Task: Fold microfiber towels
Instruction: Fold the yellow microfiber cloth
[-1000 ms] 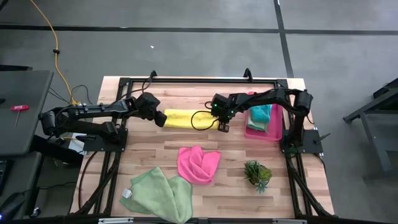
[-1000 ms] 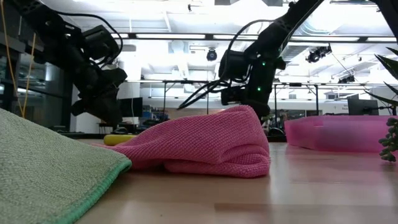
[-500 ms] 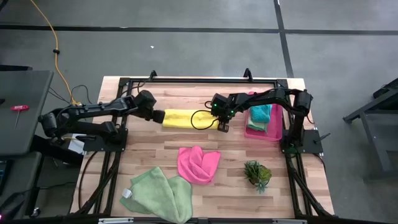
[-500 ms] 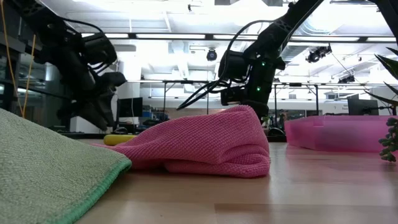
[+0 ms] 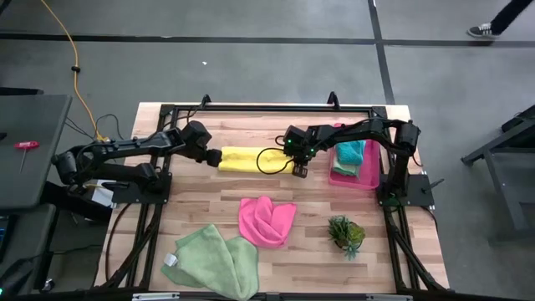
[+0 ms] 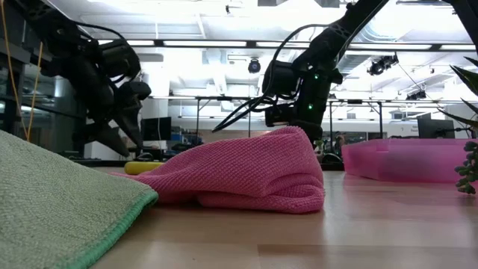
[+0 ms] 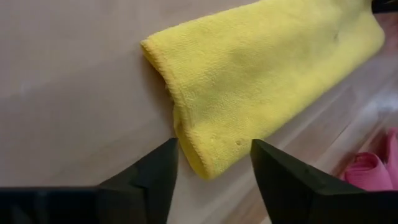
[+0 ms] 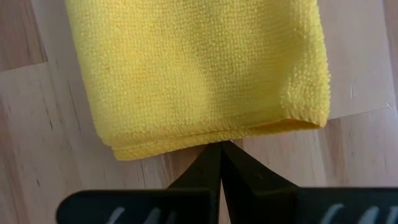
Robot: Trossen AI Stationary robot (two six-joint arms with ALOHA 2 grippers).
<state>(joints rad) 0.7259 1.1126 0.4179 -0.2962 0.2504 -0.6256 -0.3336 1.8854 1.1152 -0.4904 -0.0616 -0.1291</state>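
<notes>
A folded yellow towel [image 5: 247, 158] lies flat at the back; a crumpled hot pink towel [image 5: 266, 220] sits mid-surface; pale green towels [image 5: 216, 262] lie bunched up front.

A dark grey concrete floor [image 5: 251, 67] crossed by black seam lines surrounded the light wooden table [image 5: 318, 251], a yellow cable [image 5: 73, 58] trailed across it, a grey desk [image 5: 29, 142] stood at one side — and behind, long ceiling light strips [image 6: 216, 43] lit a workshop full of racks.
</notes>
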